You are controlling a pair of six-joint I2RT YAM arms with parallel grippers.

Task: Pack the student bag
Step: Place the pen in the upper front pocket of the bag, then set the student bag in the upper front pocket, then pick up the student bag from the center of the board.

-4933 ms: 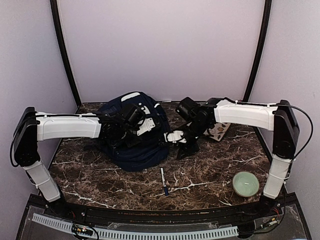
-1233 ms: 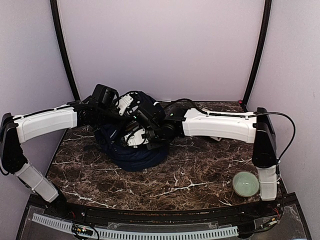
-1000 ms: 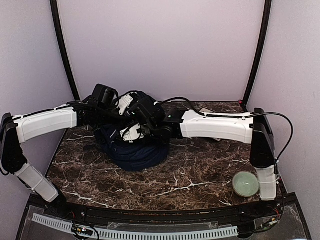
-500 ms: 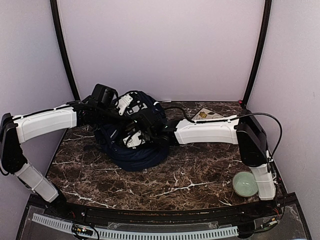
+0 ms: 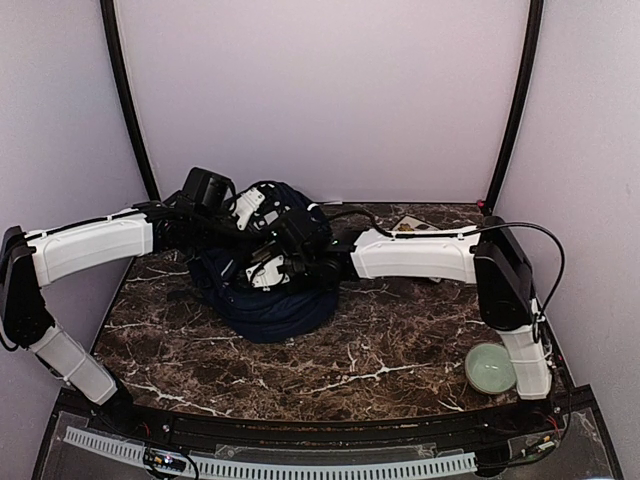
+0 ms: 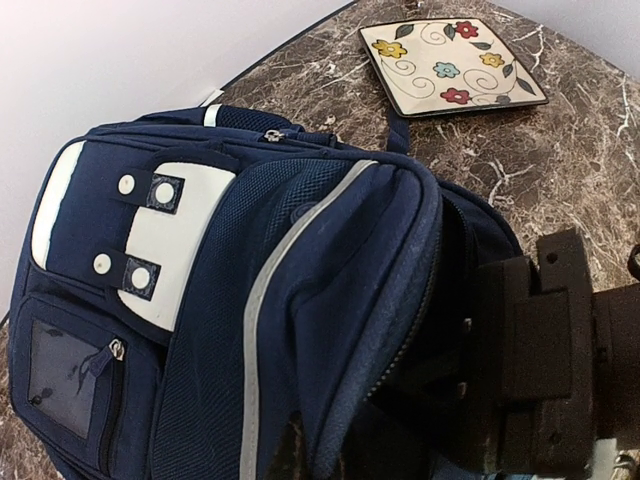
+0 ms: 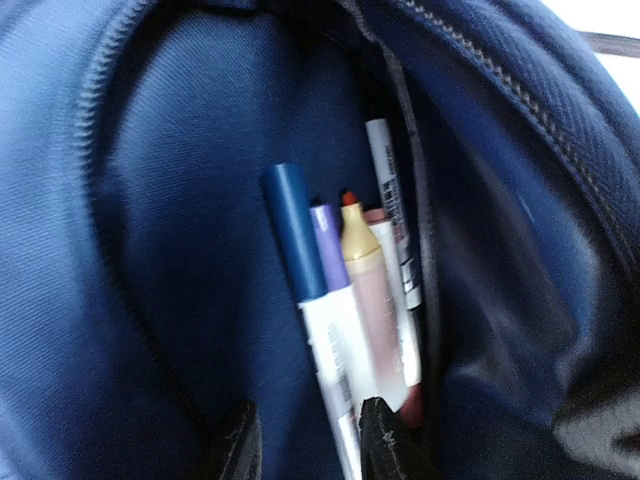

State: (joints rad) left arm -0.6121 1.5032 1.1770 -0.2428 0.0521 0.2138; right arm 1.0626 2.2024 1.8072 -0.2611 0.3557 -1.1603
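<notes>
- Left claw [image 5: 255,212]: over the far left part of the bag, fingers together. It looks pinched on the rim of the main opening and lifting it, though fabric hides the fingertips.
- Bag [image 6: 200,300]: lies slumped on the table [image 5: 380,350], far and left of centre. Its white patch faces up and the main compartment gapes toward the near side.
- Handling, as I judge it: soft, limp cloth, light with so little inside, neither fragile nor slippery. It has no stiffness of its own, so the mouth would likely sag shut if the rim were let go. The best hold is the zip-edged rim, where the seam is thick. The mesh front and thin panels would only bunch up.
- Right claw [image 7: 310,445]: reached in through the opening from the right, fingers apart, clamped on nothing. The lower end of a blue-capped marker [image 7: 300,250] passes between them, nearer the right finger.
- Pens [image 7: 375,290]: a handful lying side by side with that marker against the inner wall, caps pointing away from the claw.
- Plate [image 6: 452,62]: square and flowered, on the table to the far right of the bag, apart from it.
- Bowl [image 5: 491,367]: pale green, in the near right corner, just beside the right arm's lower link.
</notes>
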